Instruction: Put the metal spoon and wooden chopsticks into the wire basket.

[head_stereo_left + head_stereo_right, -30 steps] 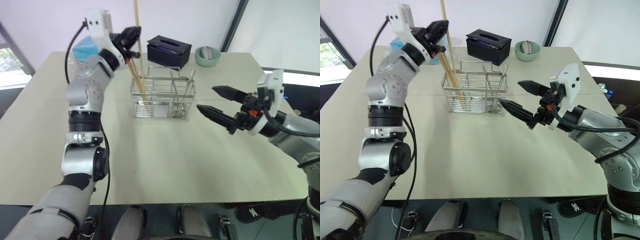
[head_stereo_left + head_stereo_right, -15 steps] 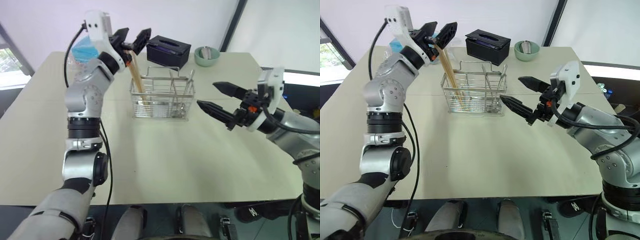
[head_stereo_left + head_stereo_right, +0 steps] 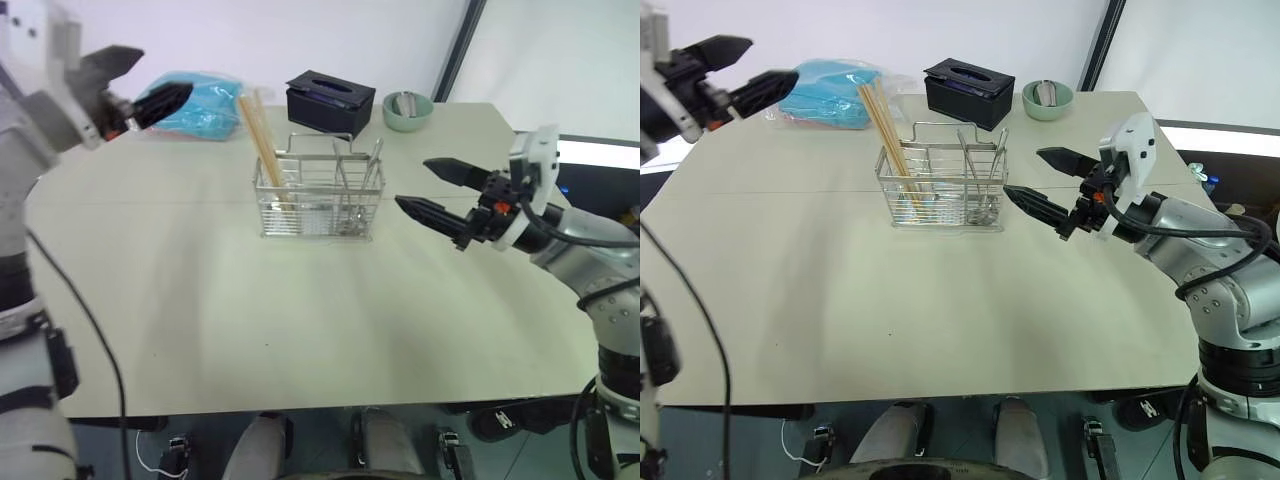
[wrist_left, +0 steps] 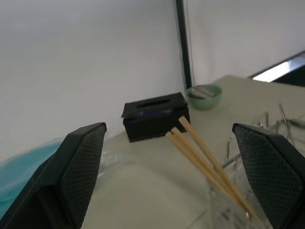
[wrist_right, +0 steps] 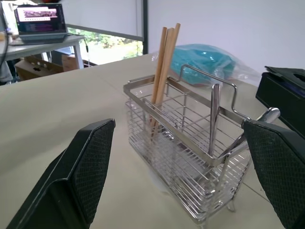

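Broad bare table (image 3: 300,330) across the lower frame, open to any approach. At upper centre, wire basket (image 3: 320,196) with wooden chopsticks (image 3: 262,140) leaning out toward the upper left. Behind it, crowding the far edge: black tissue box (image 3: 331,101), green bowl (image 3: 407,109), blue bag (image 3: 200,103).

Bright, even daylight, soft shadows; left arm (image 3: 60,95) motion-blurred, wrist views' near foreground soft.

no text, label, brand or number is showing legibly on anything; the small laptop screen (image 5: 40,17) is staying unreadable.
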Available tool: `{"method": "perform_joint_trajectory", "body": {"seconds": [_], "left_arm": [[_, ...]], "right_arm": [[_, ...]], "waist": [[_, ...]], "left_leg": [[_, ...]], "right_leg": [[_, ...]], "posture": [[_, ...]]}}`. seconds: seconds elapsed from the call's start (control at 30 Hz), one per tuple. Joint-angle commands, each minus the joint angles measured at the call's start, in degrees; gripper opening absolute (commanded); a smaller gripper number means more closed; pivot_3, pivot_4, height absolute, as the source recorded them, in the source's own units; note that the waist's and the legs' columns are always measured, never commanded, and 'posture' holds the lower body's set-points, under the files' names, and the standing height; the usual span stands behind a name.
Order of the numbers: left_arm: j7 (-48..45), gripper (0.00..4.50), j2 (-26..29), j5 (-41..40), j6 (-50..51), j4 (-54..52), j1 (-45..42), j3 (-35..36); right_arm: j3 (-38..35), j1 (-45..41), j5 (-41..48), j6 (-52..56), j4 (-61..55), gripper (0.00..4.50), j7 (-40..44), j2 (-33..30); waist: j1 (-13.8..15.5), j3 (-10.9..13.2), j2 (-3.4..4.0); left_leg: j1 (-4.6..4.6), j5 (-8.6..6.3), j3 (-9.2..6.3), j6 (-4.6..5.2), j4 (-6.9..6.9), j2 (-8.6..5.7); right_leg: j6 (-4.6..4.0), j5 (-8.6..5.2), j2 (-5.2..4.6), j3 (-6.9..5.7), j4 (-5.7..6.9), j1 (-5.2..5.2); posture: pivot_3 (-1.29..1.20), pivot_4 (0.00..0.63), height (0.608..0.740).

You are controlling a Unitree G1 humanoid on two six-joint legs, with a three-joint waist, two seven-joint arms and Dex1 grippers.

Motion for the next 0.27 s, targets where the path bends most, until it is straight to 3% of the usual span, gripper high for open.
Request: {"method": "perform_joint_trajectory", "body": {"seconds": [0.03,0.27], "left_arm": [[-4.0,4.47,4.2,-0.6,-1.2,-3.1,2.7,3.3],[-6.9,4.47,7.0,-2.2,-0.5,-6.2,9.5,6.0]], "right_arm": [[-1.5,-1.0,-0.6,-1.1,0.6,4.40,2.3,-1.0],[-2.2,-0.6,-2.4,-1.1,2.2,4.40,6.4,-3.6]], "waist": [[0.2,0.0,0.01],[0.0,0.0,0.05]], "left_leg": [[0.00,0.00,-0.01,0.00,0.01,0.00],[0.01,0.00,-0.02,0.00,0.02,0.02]], "right_leg": [[0.00,0.00,0.00,0.00,-0.01,-0.01],[-0.01,-0.01,0.00,0.00,0.00,0.00]], "posture": [[0.00,0.150,0.654],[0.00,0.150,0.654]]}}
